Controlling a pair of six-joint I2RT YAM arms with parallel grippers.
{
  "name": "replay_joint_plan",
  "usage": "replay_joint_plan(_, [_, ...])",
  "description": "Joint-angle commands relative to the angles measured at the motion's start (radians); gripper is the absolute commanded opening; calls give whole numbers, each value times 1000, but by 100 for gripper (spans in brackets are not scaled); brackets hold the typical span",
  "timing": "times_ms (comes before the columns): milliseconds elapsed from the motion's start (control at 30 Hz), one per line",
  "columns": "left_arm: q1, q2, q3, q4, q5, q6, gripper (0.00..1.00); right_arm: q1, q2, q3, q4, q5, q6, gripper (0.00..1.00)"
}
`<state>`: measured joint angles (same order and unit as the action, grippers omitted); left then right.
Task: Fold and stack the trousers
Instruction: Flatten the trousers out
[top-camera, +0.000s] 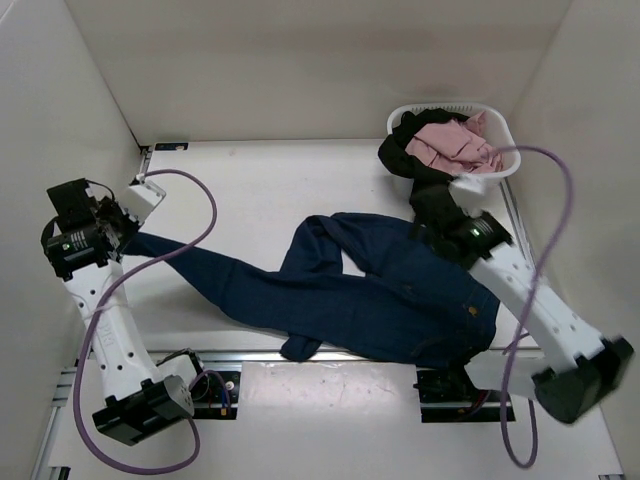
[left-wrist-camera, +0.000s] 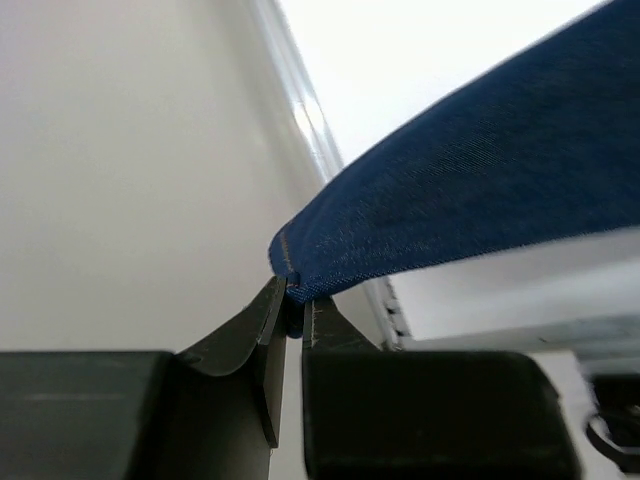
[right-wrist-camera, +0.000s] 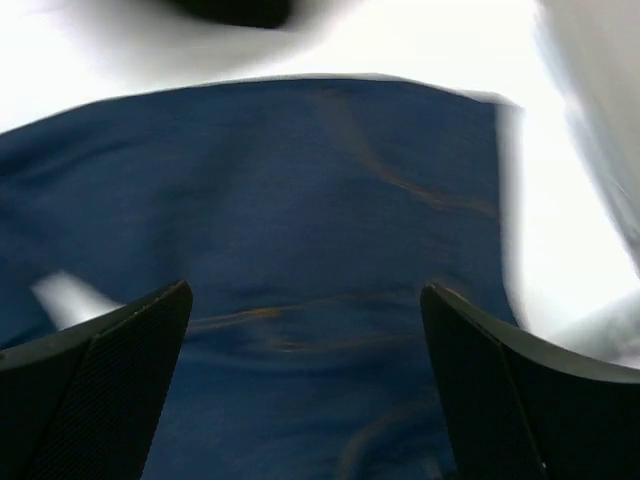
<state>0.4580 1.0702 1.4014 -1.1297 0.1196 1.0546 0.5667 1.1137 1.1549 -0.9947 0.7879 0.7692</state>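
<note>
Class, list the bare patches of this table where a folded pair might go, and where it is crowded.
Bare: the far-left table, between the back wall and the navy jeans; also the near-left wedge in front of the stretched leg. Crowded: the right side, with the basket, black trousers and right gripper.

Overhead view, two wrist close-ups of trousers (top-camera: 400, 290)

Bare table (top-camera: 260, 180) lies open beyond the navy trousers (top-camera: 400, 290); the basket (top-camera: 445, 106) blocks the far right corner.
</note>
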Motion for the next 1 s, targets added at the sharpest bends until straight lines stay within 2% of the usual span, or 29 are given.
replay_joint_plan(0, [-5,-35,-38,-123,78,21,14,82,199,158,231,-364,-346,97])
replay_joint_plan(67, [-5,-44,-62,-139,69,21,14,131,364,273,258,-481,-425,96])
replay_joint_plan(133, [-5,-55,-73,-150,69,21,14,211,510,343,258,-518,-452,94])
replay_joint_plan(200, [-5,-55,-84,-159,60,21,14,258,619,411,283,-616,-475,94])
replay_joint_plan(333, [-5,-55,-93,-159,31,8,14,301,747,450,317,-688,-475,94])
replay_joint_plan(433, [-5,-55,-102,-159,22,-10,14,302,814,459,369,-699,-452,94])
replay_joint_plan(500, [-5,-55,-102,-159,12,-10,14,302,869,471,381,-652,-417,94])
replay_joint_plan(700, [-15,-46,-24,-180,12,-37,14,302,1003,502,418,-599,-334,94])
replay_joint_plan(867, [-15,-46,17,-180,12,-48,14,254,1057,483,475,-636,-254,84])
replay_joint_plan(967, [-15,-55,39,-180,43,-48,14,254,1087,494,466,-657,-231,70])
